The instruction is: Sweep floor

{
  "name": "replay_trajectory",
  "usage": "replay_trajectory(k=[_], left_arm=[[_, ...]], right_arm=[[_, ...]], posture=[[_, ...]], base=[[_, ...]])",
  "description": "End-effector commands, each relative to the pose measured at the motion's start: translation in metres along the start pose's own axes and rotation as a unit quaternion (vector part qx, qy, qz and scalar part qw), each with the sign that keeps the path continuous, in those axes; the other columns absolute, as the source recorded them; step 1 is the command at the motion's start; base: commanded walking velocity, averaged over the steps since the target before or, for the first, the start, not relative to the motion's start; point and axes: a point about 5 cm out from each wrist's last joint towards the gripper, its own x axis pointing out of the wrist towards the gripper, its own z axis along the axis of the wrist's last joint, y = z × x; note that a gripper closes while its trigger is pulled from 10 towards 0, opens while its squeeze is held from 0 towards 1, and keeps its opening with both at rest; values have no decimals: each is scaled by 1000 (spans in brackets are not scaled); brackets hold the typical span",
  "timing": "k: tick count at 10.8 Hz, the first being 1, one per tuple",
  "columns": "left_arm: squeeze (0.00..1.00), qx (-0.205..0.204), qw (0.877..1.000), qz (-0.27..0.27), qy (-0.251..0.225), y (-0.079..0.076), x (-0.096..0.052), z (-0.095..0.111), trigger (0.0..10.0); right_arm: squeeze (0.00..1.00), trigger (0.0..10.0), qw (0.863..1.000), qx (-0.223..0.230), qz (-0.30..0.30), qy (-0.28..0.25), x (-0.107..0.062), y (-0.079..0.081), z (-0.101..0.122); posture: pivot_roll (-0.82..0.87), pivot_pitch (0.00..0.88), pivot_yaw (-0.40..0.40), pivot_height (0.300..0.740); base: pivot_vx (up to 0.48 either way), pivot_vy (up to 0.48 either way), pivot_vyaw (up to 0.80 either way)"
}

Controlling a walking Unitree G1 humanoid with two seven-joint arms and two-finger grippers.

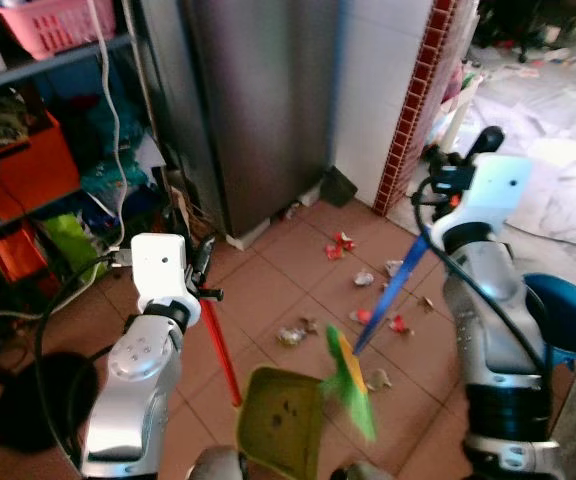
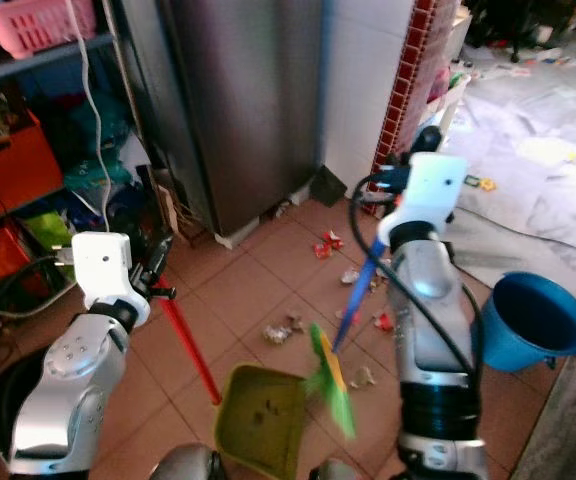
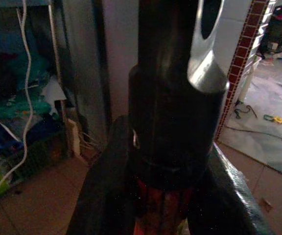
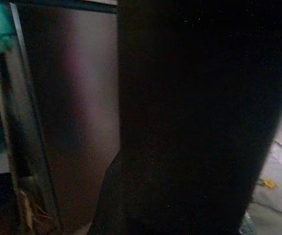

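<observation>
Down on the left, the left gripper [image 1: 206, 268] is clamped around the red handle [image 1: 220, 350] of one green dustpan [image 1: 280, 418], which sits low on the tiled floor [image 1: 268, 290]. Over on the right, the right gripper [image 1: 446, 185] carries the blue handle [image 1: 393, 288] of one broom, though I cannot tell how its fingers sit. Green bristles [image 1: 350, 385] blur just beside the dustpan's rim. Beyond them, roughly eight scraps of litter [image 1: 342, 243] lie scattered before the steel fridge [image 1: 258, 100]. One blue bucket [image 1: 566, 315] stands at the right.
</observation>
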Motion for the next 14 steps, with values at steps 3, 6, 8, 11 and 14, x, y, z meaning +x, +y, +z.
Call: replay_trajectory(k=[3,6,8,11,14], left_arm=[[0,3,999,0,-43,-3,10,21,10000],[0,17,999,18,-48,-1,29,22,10000],[0,4,998,24,-60,5,23,23,10000],[0,8,999,12,-40,12,21,8,10000],[0,15,998,6,-58,12,29,13,10000]], right_arm=[[0,10000,999,-2,3,-51,17,7,19],[0,10000,996,-28,9,-78,29,23,33],[0,10000,997,-21,13,-71,22,33,27],[0,10000,997,-45,-17,-53,12,19,8],[0,10000,990,-96,19,-101,5,29,15]], posture=[[-21,0,10,740],[-31,0,-57,740],[-56,0,-13,740],[-55,0,42,740],[-70,0,51,740]], base=[[0,480,-685],[0,0,0],[0,0,0],[0,0,0],[383,179,-533]])
